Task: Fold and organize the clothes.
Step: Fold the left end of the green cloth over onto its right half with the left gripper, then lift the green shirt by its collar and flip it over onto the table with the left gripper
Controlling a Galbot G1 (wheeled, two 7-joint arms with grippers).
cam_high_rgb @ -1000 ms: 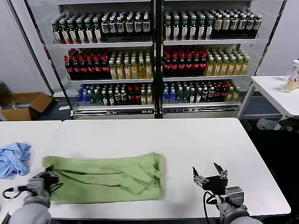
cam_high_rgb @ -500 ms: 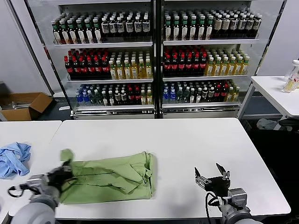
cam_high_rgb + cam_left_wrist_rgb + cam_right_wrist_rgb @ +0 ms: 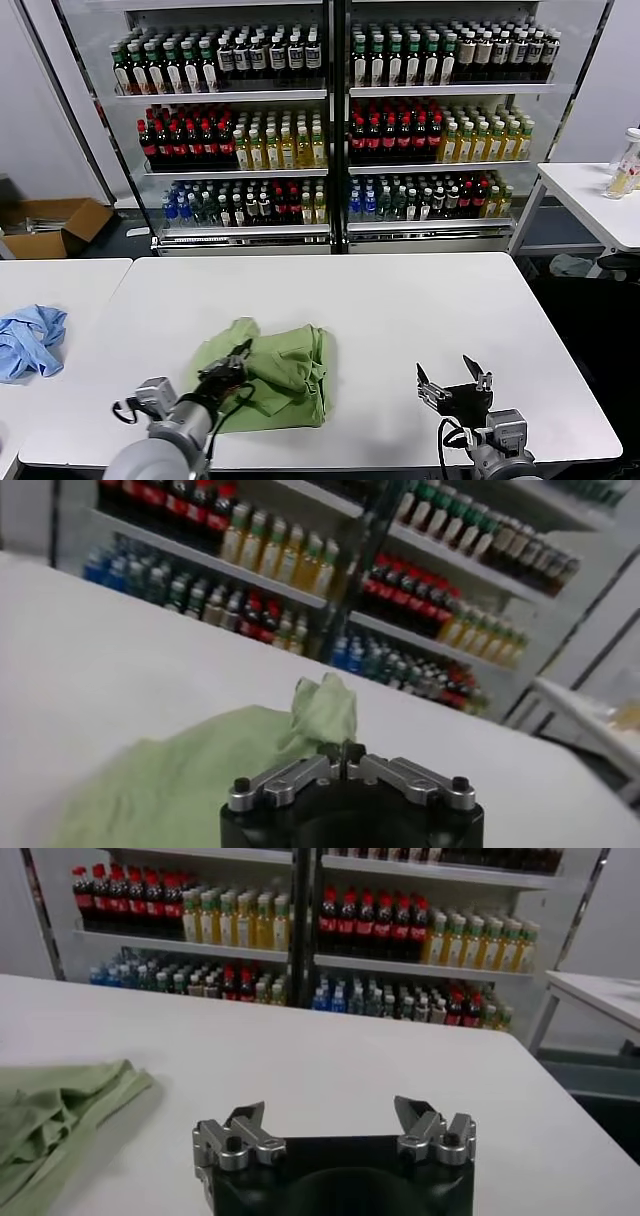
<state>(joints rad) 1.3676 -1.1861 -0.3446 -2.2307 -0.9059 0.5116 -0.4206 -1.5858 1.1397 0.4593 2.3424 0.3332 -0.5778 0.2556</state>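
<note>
Cloth of the polo shirt (image 3: pixel 180 775) pinched between the closed fingers of the left pincer (image 3: pixel 342 752), with a small tuft standing up just past the tips. Held that pinch slightly raised, rest of the shirt (image 3: pixel 285 365) heaped in loose folds under and just ahead of the pincer (image 3: pixel 232 365) on the white bench (image 3: pixel 400 300).

Right pincer (image 3: pixel 335 1113) spread wide, gripping nothing, low over bare bench top. Nearest edge of the shirt (image 3: pixel 60 1103) well off to its left, towards the other arm, not touching. Seen from the head, sat at the near edge of the bench (image 3: pixel 452 378), apart from the work.

Judged light, limp and thin: no stiffness to carry a fold, likely to sag from any single grip and to slide a little on the smooth top. Best taken at a doubled edge, hem corner or shoulder seam, where layers give the fingers something to bite; better with two holds set apart, so the fold falls flat rather than bunching. Collar and buttons not made out in the heap.

Farther off to the left of the left pincer, light blue garment (image 3: pixel 28 340) crumpled on a neighbouring bench. Far ahead of both pincers, glass-fronted shelves of bottles (image 3: pixel 330 130).
</note>
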